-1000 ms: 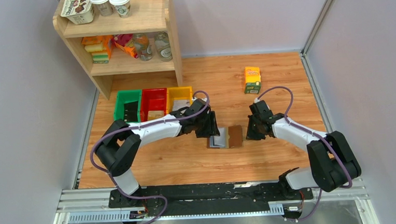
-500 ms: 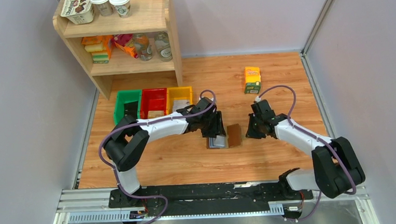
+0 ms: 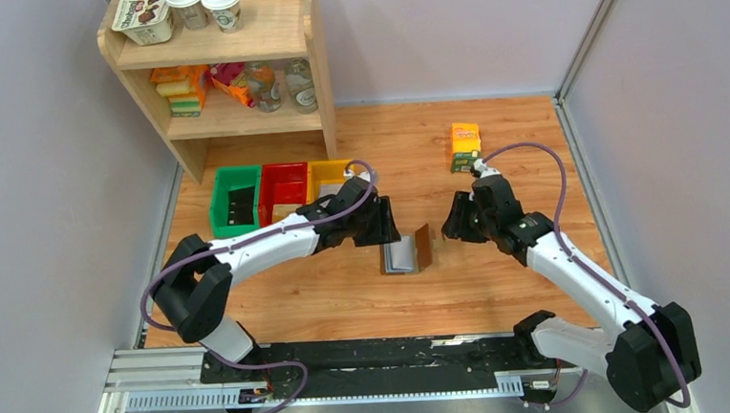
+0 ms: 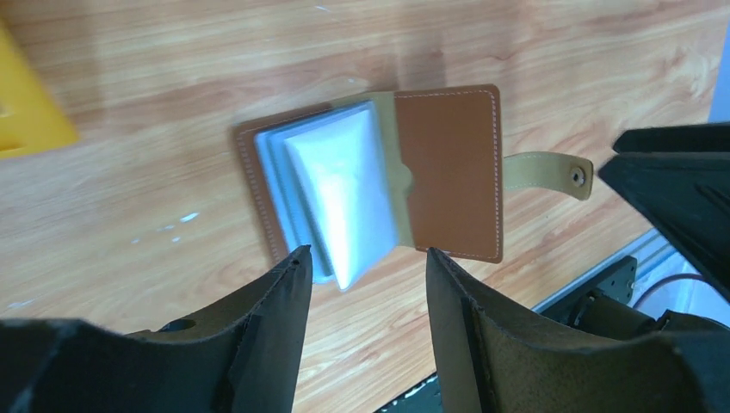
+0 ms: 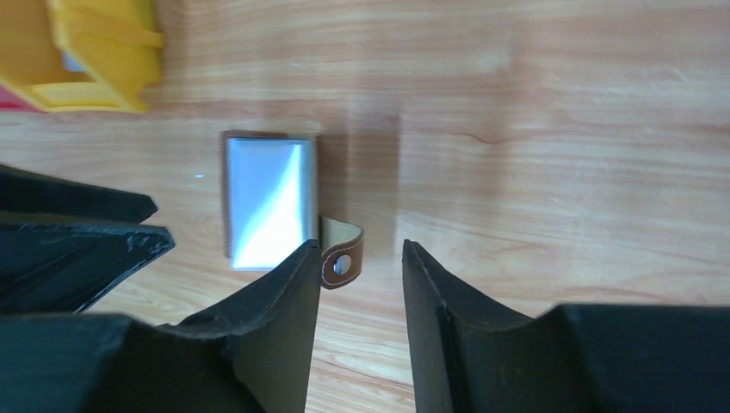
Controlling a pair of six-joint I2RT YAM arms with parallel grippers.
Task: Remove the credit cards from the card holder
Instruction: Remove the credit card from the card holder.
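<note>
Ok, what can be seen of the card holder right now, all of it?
The card holder is a small brown leather book with pale stitching, lying open on the wooden table. One half carries a stack of pale grey-blue clear sleeves; the other cover stands tilted up, its clasp tab with a snap stud sticking out. No card shows. The left gripper and right gripper hang open nearby, touching nothing.

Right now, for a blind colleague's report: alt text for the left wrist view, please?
A brown leather card holder lies open on the wooden table, pale clear sleeves showing and its clasp tab sticking out. The left gripper hovers open in the foreground, holding nothing.
</note>
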